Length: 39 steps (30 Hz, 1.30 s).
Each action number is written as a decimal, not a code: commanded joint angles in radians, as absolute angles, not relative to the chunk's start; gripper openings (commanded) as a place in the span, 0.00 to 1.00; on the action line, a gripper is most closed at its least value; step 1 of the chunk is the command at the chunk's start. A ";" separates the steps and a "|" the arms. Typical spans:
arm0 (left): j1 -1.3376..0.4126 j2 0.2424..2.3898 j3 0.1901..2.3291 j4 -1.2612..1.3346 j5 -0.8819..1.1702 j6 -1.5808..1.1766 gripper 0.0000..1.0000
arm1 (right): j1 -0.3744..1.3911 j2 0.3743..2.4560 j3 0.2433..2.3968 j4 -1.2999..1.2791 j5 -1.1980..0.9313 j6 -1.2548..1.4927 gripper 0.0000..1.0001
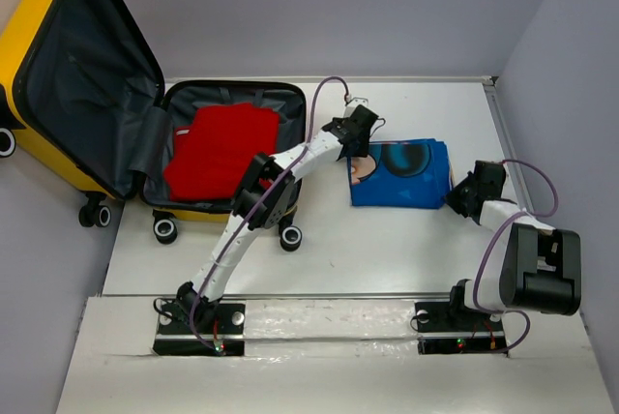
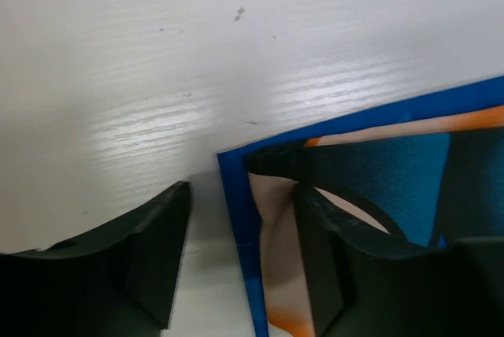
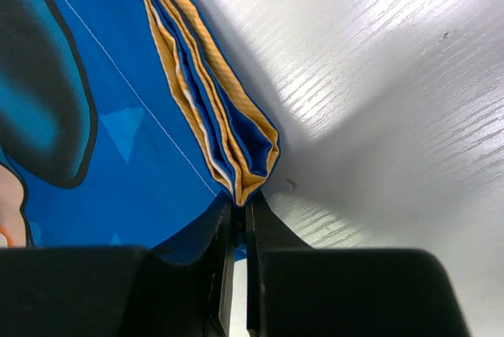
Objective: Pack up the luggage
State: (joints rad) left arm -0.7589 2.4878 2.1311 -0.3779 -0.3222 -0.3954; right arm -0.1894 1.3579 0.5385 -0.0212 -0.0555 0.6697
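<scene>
The yellow suitcase lies open at the far left, its lid raised and its dark grey lining showing. A folded red cloth lies in its base. A folded blue cloth with a cartoon print lies on the table right of the suitcase. My left gripper is open, its jaws astride the blue cloth's left edge, one finger on the table and one over the cloth. My right gripper is shut on the blue cloth's near right corner, pinching the folded layers.
The white table ends at a grey wall behind and a raised wall on the right. The suitcase's black wheels stand at its near edge, beside my left arm.
</scene>
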 commanded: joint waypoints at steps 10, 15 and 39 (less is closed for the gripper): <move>-0.779 2.455 2.030 -0.207 -0.126 -0.466 0.06 | -0.190 1.264 0.505 0.045 -0.169 0.647 0.07; -0.785 2.246 1.963 -0.137 -0.101 -0.459 0.06 | -0.135 1.139 0.537 0.000 -0.198 0.652 0.07; 0.003 1.401 1.474 -0.359 -0.259 -0.301 0.99 | 0.727 1.933 1.739 -0.252 -0.110 0.635 0.50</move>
State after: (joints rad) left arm -0.0700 1.4296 1.5299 -0.2810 -0.1425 -0.3573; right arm 0.6525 1.6852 1.5227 -0.1684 -0.0715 0.6693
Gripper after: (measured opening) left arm 0.890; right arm 0.172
